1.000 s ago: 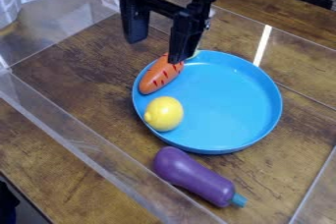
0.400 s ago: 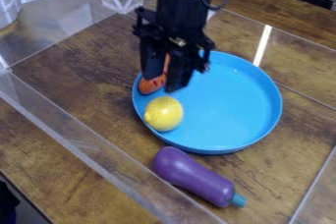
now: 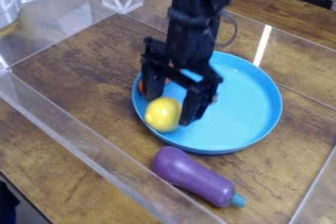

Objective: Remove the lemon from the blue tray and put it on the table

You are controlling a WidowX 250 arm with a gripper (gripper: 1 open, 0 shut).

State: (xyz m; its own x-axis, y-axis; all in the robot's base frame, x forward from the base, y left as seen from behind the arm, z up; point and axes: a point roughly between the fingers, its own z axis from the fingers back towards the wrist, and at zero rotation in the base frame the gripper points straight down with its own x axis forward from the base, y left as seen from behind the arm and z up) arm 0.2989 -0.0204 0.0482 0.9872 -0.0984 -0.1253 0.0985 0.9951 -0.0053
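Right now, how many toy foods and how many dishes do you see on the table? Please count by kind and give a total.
Lemon, yellow, in the tray: 1
Eggplant, purple, on the table in front of the tray: 1
Carrot, orange, mostly hidden behind the gripper: 1
Blue tray: 1
Total: 4

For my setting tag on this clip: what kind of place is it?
Probably a lab test bench, not a home: a wooden table fenced by clear acrylic walls, toy produce like the lemon and eggplant, and a robot gripper over a blue tray.
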